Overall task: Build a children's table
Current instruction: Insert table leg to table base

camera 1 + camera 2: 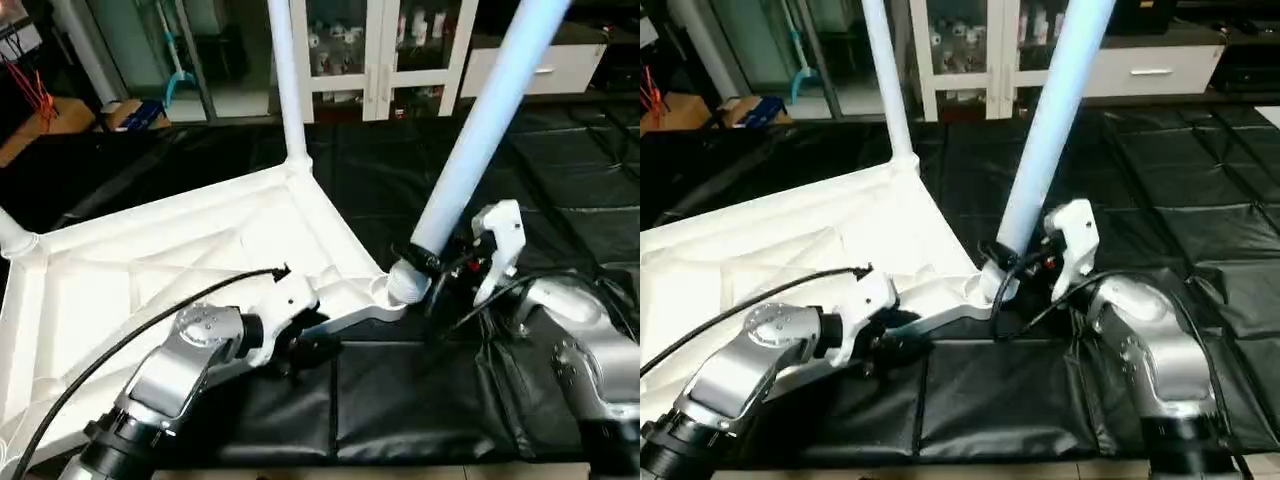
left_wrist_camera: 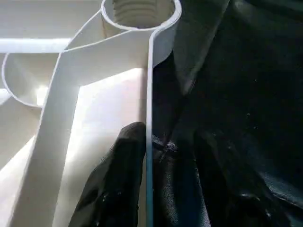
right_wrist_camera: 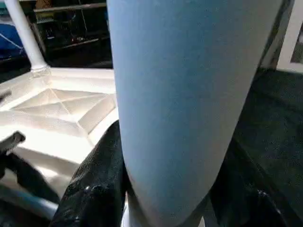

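The white tabletop point(image 1: 150, 270) lies upside down on the black mat, ribs up. One white leg point(image 1: 285, 80) stands upright in its far corner, and another leg's base point(image 1: 12, 232) shows at the left corner. My right gripper point(image 1: 440, 270) is shut on a third leg point(image 1: 480, 130) just above the near right corner socket point(image 1: 392, 288). That leg leans to the right, and black fingers point(image 3: 94, 184) flank it. My left gripper point(image 1: 305, 345) straddles the front rim wall point(image 2: 149, 94). Its inner finger point(image 2: 118, 184) touches the wall and the outer one stands off it, so the jaws are open.
A white glass-door cabinet point(image 1: 385, 50) and a white drawer unit point(image 1: 535, 65) stand at the back. A box point(image 1: 135, 115) sits on the floor at back left. The black mat point(image 1: 420, 400) stretches in front and to the right. My left arm's cable point(image 1: 130, 335) arcs over the tabletop.
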Robot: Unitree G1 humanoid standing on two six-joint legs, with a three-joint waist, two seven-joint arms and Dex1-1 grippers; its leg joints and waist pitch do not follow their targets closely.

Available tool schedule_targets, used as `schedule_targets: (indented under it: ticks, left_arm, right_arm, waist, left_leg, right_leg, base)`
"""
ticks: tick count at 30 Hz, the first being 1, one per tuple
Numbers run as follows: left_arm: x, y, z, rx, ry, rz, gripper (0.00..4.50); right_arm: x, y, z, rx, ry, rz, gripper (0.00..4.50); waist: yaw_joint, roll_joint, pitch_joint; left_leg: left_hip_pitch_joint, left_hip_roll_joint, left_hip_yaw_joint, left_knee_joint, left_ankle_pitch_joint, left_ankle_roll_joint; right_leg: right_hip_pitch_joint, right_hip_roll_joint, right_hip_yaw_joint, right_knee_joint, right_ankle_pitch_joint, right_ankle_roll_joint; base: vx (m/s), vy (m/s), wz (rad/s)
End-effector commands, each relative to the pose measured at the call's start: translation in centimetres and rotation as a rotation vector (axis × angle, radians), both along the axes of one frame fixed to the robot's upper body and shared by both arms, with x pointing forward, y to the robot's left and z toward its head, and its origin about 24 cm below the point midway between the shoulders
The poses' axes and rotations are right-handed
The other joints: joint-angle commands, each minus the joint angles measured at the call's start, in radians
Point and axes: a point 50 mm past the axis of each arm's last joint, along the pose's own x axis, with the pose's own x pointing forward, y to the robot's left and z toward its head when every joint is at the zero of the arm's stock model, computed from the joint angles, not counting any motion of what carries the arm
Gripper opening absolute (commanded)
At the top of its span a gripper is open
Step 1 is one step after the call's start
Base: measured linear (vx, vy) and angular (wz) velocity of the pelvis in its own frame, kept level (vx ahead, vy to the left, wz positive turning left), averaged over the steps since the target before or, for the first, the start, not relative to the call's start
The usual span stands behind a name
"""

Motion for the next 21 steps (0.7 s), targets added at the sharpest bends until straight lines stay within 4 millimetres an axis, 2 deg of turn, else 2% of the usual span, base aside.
schedule_targets:
  ticks: [1, 2, 5, 12, 15, 16, 18, 20, 21]
  left_arm:
    - [0.3, 0.2, 0.1, 0.012, -0.021, 0.004, 1.87]
    - [0.4, 0.1, 0.0, 0.016, -0.034, -0.003, 1.87]
    - [0.4, 0.0, -0.4, 0.038, -0.070, -0.033, 1.87]
    - [0.9, -0.5, -0.6, 0.022, -0.108, -0.030, 1.87]
    - [1.0, -0.6, -0.6, 0.023, -0.109, -0.035, 1.51]
    - [1.0, -0.7, -0.7, 0.014, -0.104, -0.041, 1.48]
    - [1.0, -0.7, -0.7, 0.014, -0.104, -0.041, 1.39]
    - [0.9, -0.7, -0.8, -0.002, -0.097, -0.048, 1.14]
    - [0.9, -0.7, -0.8, -0.002, -0.097, -0.048, 1.09]
  right_arm:
    - [0.1, 0.6, 0.5, 0.015, -0.026, 0.033, 1.86]
    - [0.3, 0.7, 0.4, 0.015, -0.027, 0.040, 1.86]
    - [0.7, 1.1, 0.3, 0.020, -0.025, 0.055, 1.86]
    - [1.3, 1.8, 0.1, 0.058, 0.013, 0.107, 1.86]
    - [1.3, 1.8, 0.0, 0.054, 0.021, 0.115, 1.86]
    - [1.5, 2.0, 0.0, 0.058, 0.033, 0.134, 1.86]
    - [1.5, 2.0, 0.0, 0.058, 0.033, 0.134, 1.86]
    - [1.7, 2.0, 0.0, 0.060, 0.045, 0.161, 1.86]
    - [1.7, 2.0, 0.0, 0.060, 0.045, 0.161, 1.86]
  waist:
    - [0.002, -0.020, -0.066]
    - [0.003, -0.023, -0.067]
    - [0.003, -0.020, -0.069]
    - [0.005, -0.027, -0.069]
    - [0.004, -0.027, -0.068]
    - [0.002, -0.034, -0.068]
    - [0.003, -0.031, -0.068]
    - [0.001, -0.038, -0.067]
    - [0.002, -0.036, -0.068]
  left_leg:
    - [0.030, 0.071, -0.030, -0.081, -0.146, 0.106]
    - [0.030, 0.070, -0.029, -0.079, -0.142, 0.111]
    - [0.030, 0.071, -0.030, -0.078, -0.136, 0.115]
    - [0.030, 0.071, -0.028, -0.078, -0.141, 0.113]
    - [0.029, 0.072, -0.028, -0.079, -0.149, 0.109]
    - [0.029, 0.072, -0.027, -0.080, -0.156, 0.110]
    - [0.029, 0.073, -0.028, -0.080, -0.164, 0.108]
    - [0.030, 0.073, -0.027, -0.081, -0.173, 0.106]
    - [0.030, 0.074, -0.028, -0.081, -0.172, 0.105]
  right_leg:
    - [0.027, -0.017, 0.005, -0.059, 0.012, -0.263]
    - [0.027, -0.017, 0.005, -0.060, 0.017, -0.263]
    - [0.027, -0.018, 0.004, -0.057, 0.026, -0.263]
    - [0.027, -0.018, 0.005, -0.056, 0.015, -0.267]
    - [0.027, -0.019, 0.004, -0.057, -0.006, -0.268]
    - [0.026, -0.018, 0.005, -0.059, -0.018, -0.266]
    - [0.026, -0.020, 0.005, -0.059, -0.032, -0.263]
    - [0.024, -0.019, 0.006, -0.061, -0.045, -0.261]
    - [0.024, -0.020, 0.006, -0.059, -0.045, -0.262]
  base:
    - [0.000, 0.000, 0.00]
    - [0.000, 0.000, 0.00]
    - [0.000, 0.000, 0.00]
    - [0.000, 0.000, 0.00]
    - [0.000, 0.000, 0.00]
    - [0.000, 0.000, 0.00]
    - [0.000, 0.000, 0.00]
    - [0.000, 0.000, 0.00]
    - [0.000, 0.000, 0.00]
